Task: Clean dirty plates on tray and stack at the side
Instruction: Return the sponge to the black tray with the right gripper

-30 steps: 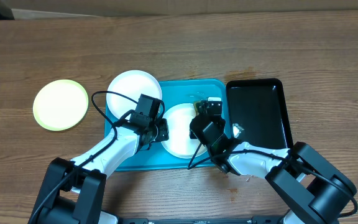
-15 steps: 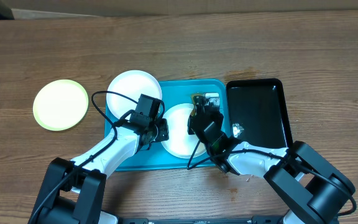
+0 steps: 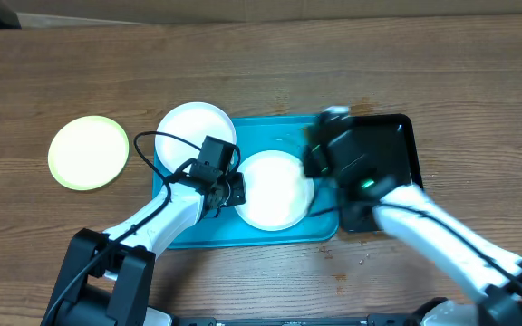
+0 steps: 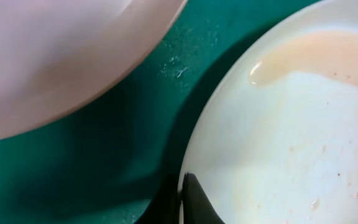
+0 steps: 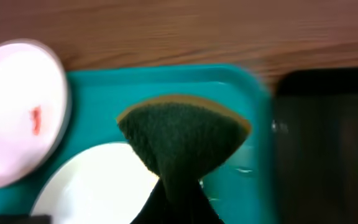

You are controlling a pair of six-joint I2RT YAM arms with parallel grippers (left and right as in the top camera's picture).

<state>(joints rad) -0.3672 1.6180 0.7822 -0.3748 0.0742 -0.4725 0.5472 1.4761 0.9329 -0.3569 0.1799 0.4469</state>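
Pinching the left rim of the round flat white smeared plate (image 3: pixel 275 190) with my left fingers (image 4: pixel 194 204), clamped narrow. It lies flat in the large turquoise plastic tray (image 3: pixel 243 237), just right of them. My right gripper (image 5: pixel 178 198) is squeezed on a dark green scouring sponge (image 5: pixel 182 134), raised over the tray. Plate looks light, rigid and wet-slick, so grip at the rim only.

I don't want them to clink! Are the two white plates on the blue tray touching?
Apart. The left wrist view shows a strip of bare tray running between the upper white plate and the smeared white plate.
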